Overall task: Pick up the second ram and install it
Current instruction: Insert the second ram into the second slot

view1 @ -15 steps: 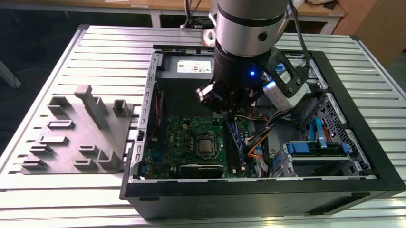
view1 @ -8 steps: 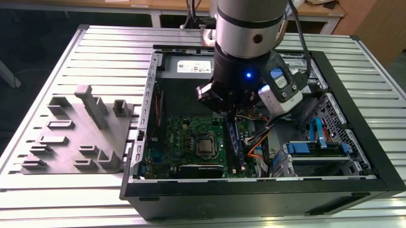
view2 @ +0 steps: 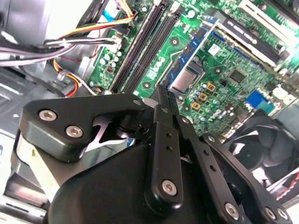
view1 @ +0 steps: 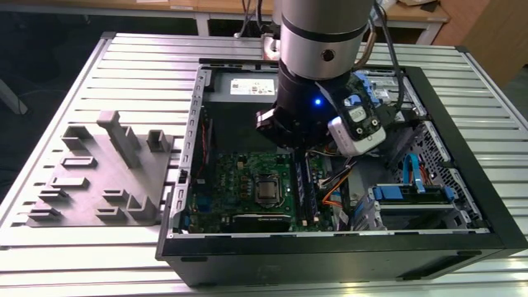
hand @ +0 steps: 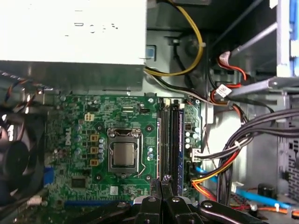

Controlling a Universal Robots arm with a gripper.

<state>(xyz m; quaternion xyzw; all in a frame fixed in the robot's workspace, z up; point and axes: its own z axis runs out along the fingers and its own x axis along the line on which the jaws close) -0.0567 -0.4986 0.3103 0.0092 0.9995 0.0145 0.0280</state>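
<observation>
My gripper (view2: 164, 91) hangs inside the open computer case (view1: 462, 204), just above one end of the long dark memory slots (hand: 169, 140) on the green motherboard (hand: 93, 186). Its two black fingers (hand: 159, 186) are shut, tip against tip, and they hold the second ram by its end. The slots (view2: 140, 51) run as two dark strips beside the processor socket (hand: 124, 154). In the exterior view a slim dark strip (view1: 307, 185) stands along the slots. I can tell the second ram apart from those slots. The arm's wrist (view1: 310, 105) covers the fingers in the exterior view.
A grey holder (view1: 107, 176) with upright slots lies on the slatted table at the exterior view's left. Bundled orange, yellow and black cables (hand: 224, 163) run close beside the slots. A black fan (view2: 254, 144) sits by the board, and the power supply (hand: 70, 32) lies beyond it.
</observation>
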